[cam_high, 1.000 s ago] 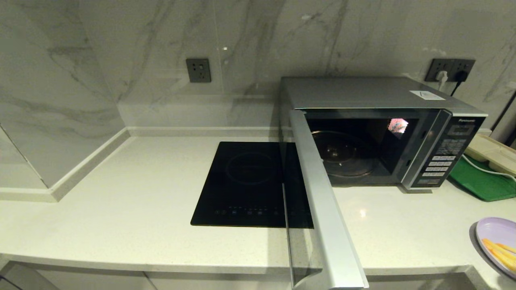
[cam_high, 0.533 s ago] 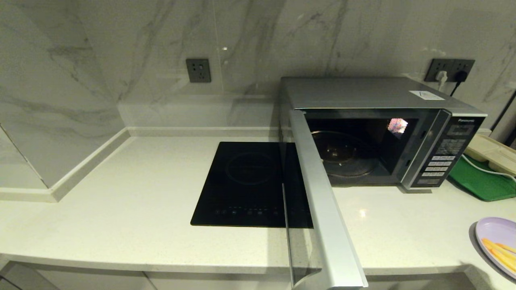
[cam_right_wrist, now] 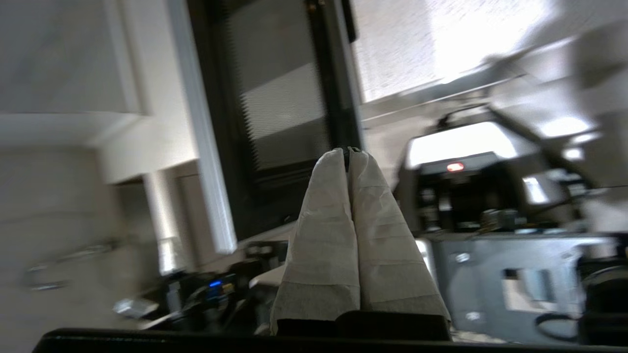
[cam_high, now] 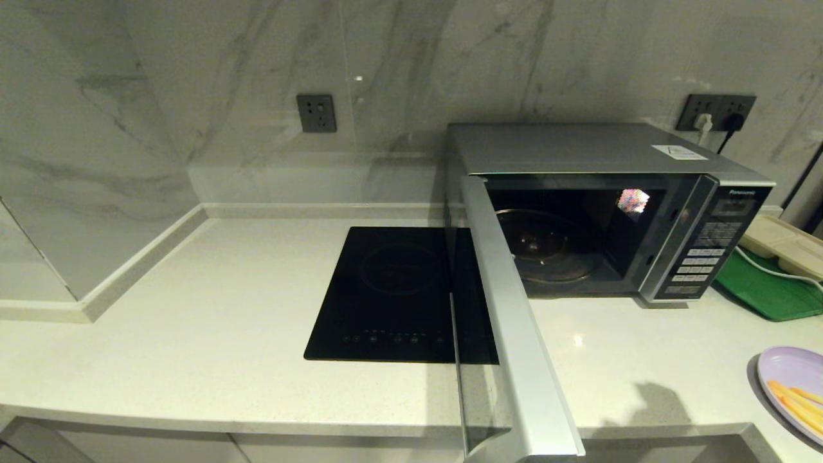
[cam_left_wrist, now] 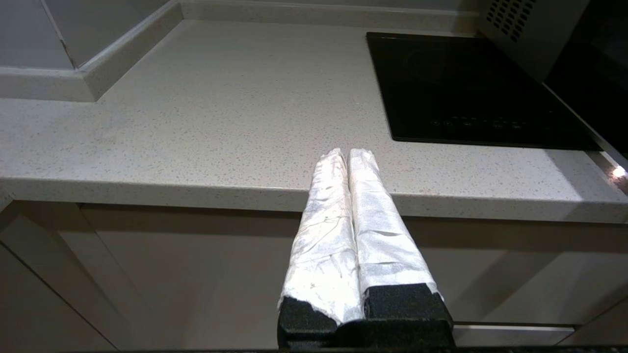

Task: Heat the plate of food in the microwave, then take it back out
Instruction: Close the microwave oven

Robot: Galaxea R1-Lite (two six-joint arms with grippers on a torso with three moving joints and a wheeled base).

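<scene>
The silver microwave [cam_high: 598,151] stands at the back right of the counter, its door [cam_high: 514,321] swung wide open toward me and its cavity empty except for the glass turntable [cam_high: 546,247]. The lavender plate of food [cam_high: 794,389] with orange-yellow sticks lies at the counter's right edge, partly cut off. Neither gripper shows in the head view. My left gripper [cam_left_wrist: 347,153] is shut and empty, low in front of the counter's front edge. My right gripper [cam_right_wrist: 349,151] is shut and empty, above counter level, pointing near the dark door [cam_right_wrist: 279,113].
A black induction cooktop [cam_high: 398,292] is set into the counter left of the microwave. A green tray [cam_high: 768,289] and a beige tray [cam_high: 781,244] sit to the microwave's right. Wall sockets [cam_high: 714,110] hold plugs behind it.
A new shadow has appeared on the counter's front edge right of the open door. The view has shifted slightly; the plate and microwave stay put.
</scene>
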